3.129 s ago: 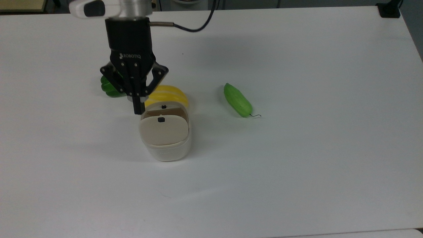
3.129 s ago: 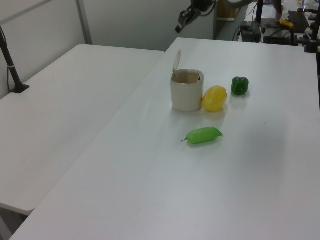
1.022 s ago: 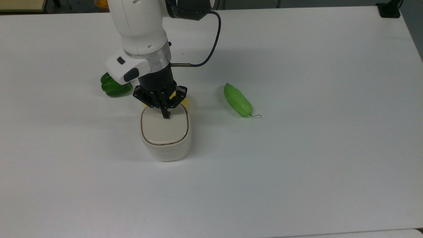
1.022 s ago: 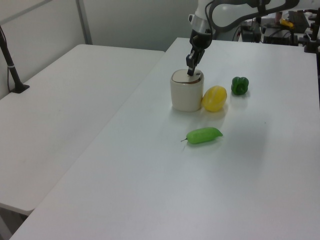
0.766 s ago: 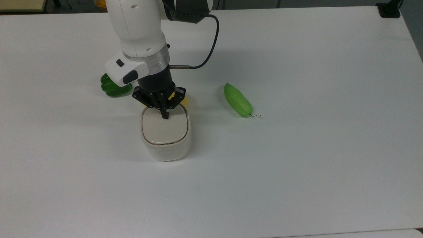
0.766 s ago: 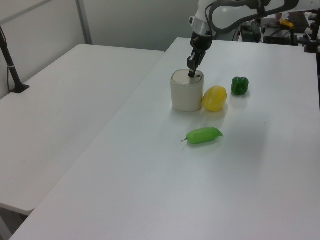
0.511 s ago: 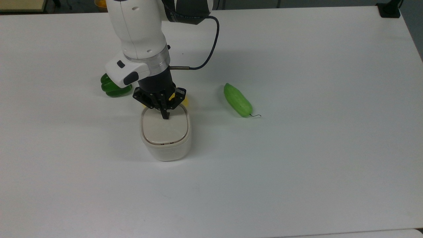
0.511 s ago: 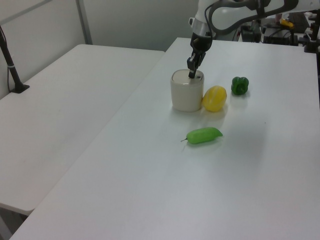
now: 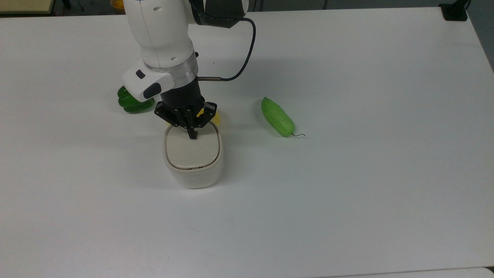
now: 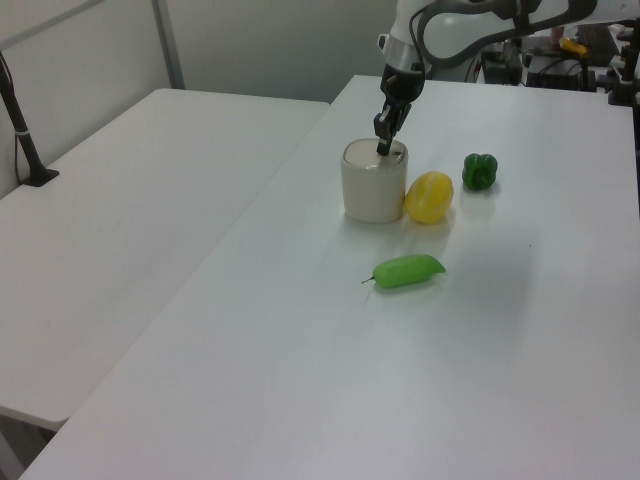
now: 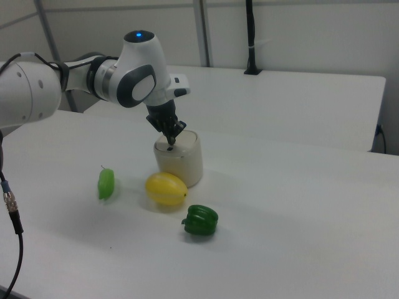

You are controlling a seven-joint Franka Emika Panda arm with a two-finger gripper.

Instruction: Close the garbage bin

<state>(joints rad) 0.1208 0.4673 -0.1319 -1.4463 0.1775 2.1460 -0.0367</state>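
Change: lid [image 9: 192,150], raised three seconds ago, now lies flat on the garbage bin [image 9: 194,175]; arm has come down over it.
Gripper [image 9: 192,135]: fingers pinched together, gripping nothing, tip seemingly touching the lid's far end.
Garbage bin: upright on the white table [image 9: 347,193], closed.
Yellow fruit [image 10: 428,197]: touching the bin, on the left view's right.
Green pepper [image 10: 480,171]: beyond the yellow fruit from the bin.
Cucumber [image 9: 277,117]: well apart from the bin, toward the top view's right.

overhead plus two opposite side views.
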